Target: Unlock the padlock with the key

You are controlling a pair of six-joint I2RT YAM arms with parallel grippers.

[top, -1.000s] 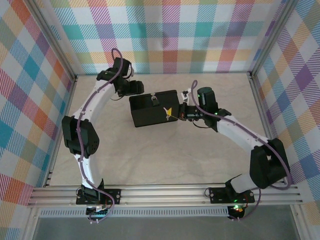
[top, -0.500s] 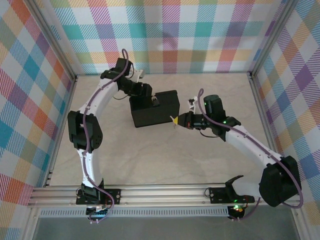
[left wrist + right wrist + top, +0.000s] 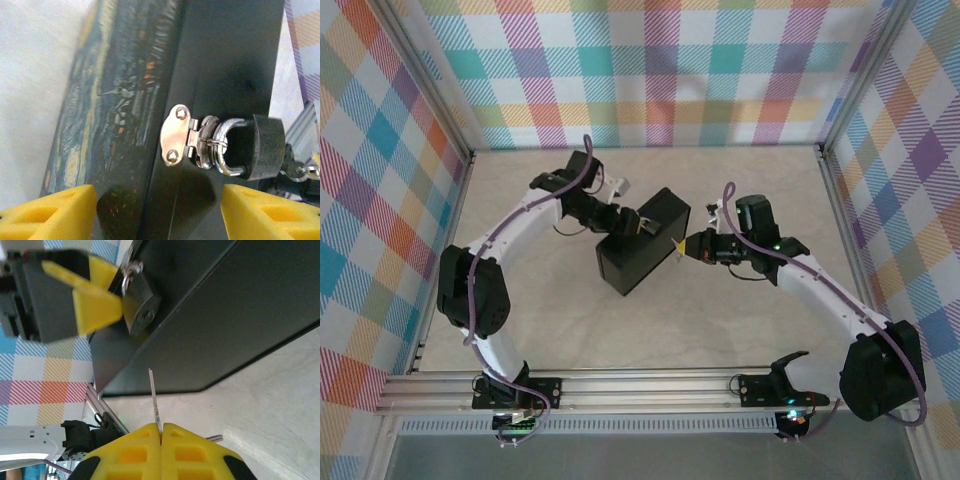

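Top external view: the left gripper (image 3: pixel 636 224) hovers at the twelve o'clock edge of the black box (image 3: pixel 638 265), jaws spread and clasping nothing. In the right wrist view the padlock (image 3: pixel 139 304) hangs off that edge with a yellow left finger (image 3: pixel 97 305) just beside it and its keyhole facing the camera. The key (image 3: pixel 155 400) pokes from the right gripper (image 3: pixel 161 432), which pinches it tight. Its tip is apart from the lock, at eleven o'clock. The risk I judge: the padlock looks loose on its hasp (image 3: pixel 177 135), so an off-line push could skate the thin blade aside or twist it between the pads.
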